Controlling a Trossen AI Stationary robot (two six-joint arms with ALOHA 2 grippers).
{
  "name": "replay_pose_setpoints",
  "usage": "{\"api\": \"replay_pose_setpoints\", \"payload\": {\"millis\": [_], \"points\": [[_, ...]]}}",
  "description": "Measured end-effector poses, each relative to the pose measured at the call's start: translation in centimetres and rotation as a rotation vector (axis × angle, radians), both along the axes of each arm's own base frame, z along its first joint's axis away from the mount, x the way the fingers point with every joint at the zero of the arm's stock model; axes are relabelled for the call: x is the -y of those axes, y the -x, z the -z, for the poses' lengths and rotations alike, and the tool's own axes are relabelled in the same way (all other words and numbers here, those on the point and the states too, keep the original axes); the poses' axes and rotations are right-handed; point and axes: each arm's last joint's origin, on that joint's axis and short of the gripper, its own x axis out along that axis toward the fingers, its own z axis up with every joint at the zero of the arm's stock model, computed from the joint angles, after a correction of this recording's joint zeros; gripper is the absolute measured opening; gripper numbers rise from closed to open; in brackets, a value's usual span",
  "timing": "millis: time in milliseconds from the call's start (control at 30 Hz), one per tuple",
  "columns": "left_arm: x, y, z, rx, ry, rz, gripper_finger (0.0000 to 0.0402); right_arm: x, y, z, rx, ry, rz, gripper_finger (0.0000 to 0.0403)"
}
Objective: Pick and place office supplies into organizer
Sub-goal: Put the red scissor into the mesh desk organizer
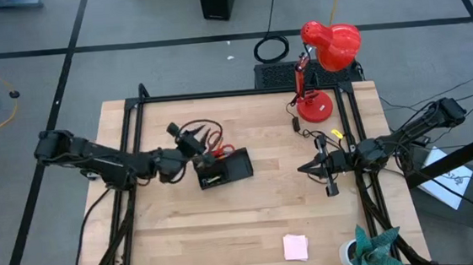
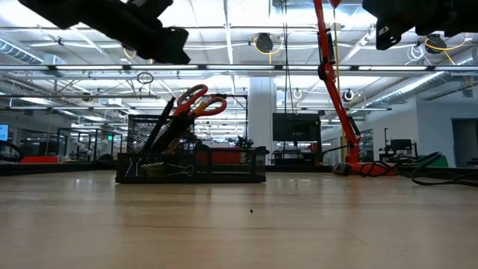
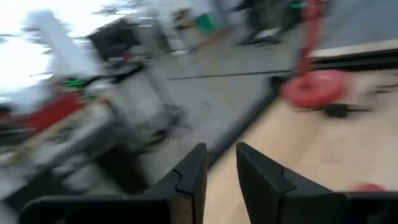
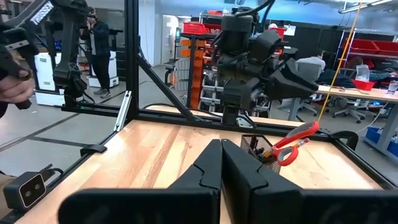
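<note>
The black mesh organizer [image 1: 225,169] [image 2: 190,164] sits mid-table. Red-handled scissors [image 2: 198,101] [image 4: 292,142] stand in its taller compartment, blades down and handles leaning out over the rim, beside dark pens [image 2: 160,125]. My left gripper [image 1: 188,139] [image 3: 221,168] hovers above and left of the organizer, its fingers a little apart and holding nothing. My right gripper [image 1: 314,167] [image 4: 221,152] hangs shut and empty over the table's right part. The pink note pad [image 1: 295,246] lies flat near the near edge. A small yellow-green piece [image 1: 336,133] lies by the lamp.
A red desk lamp [image 1: 319,101] stands at the far right of the table with its cord trailing. A green plant in a white pot sits at the near right corner. A black frame [image 1: 133,107] runs along the table's edges. Bare wood lies between organizer and note pad.
</note>
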Motion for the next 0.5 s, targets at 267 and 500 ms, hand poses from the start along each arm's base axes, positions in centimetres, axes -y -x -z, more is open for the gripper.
{"api": "replay_pose_setpoints", "payload": {"millis": [267,500], "points": [[-1.9,1.5,0.6,0.000,0.143,0.034,0.0092,0.0,0.0,0.0,-0.002,0.017,0.002,0.0000],[-2.6,1.4,1.4,0.018,0.229,0.002,0.0092,0.0,0.0,0.0,0.001,0.015,0.002,0.0000]]}}
